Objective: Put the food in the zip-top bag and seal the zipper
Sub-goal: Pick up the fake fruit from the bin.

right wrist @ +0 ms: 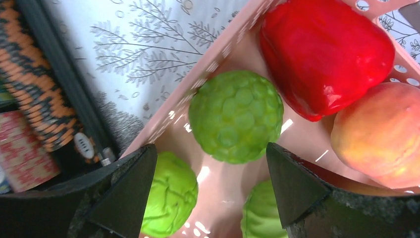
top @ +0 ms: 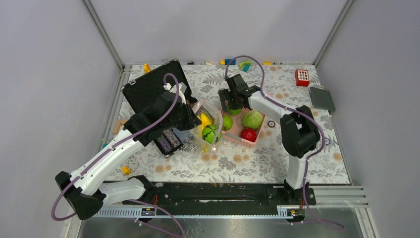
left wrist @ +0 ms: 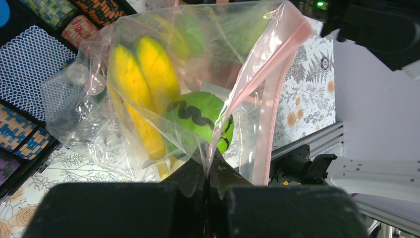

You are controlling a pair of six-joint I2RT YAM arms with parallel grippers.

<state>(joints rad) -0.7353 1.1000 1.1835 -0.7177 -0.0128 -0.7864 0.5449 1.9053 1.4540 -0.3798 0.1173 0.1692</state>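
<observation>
Bag: a clear zip-top bag [left wrist: 84,104] hangs crumpled from the left hand, just beside the left end of the pink basket [top: 237,141], between that basket and the black case.
Zipper: a pinkish strip [left wrist: 282,89] runs along the mouth edge; it is unsealed and the mouth gapes.
Food in bag: a banana [left wrist: 148,74] stands on end, with a green ball marked with a black zigzag [left wrist: 198,116] low beside it.
Food in basket: bumpy green fruit [right wrist: 235,116], red fruit [right wrist: 322,54], peach [right wrist: 376,134], cabbage [top: 252,119].
Left hand [left wrist: 208,171]: clenched on the bag's left edge, with plastic pinched between the fingers.
Right hand [right wrist: 210,146]: released, with fingers spread either side of the bumpy green fruit at the basket's far left corner. Whether it touches the fruit, I cannot tell.
Bench [top: 277,163]: floral cover.
Around: the black case [top: 148,89] has its lid raised and holds rows of poker chips [top: 171,140], close on the bag's left. A red block [top: 302,77] and a grey plate [top: 322,98] lie close together at the far right. Small toy blocks [top: 242,63] lie along the far edge.
In the way: the left arm covers part of the case, and the right arm reaches over the basket's far side, hiding some fruit from above.
</observation>
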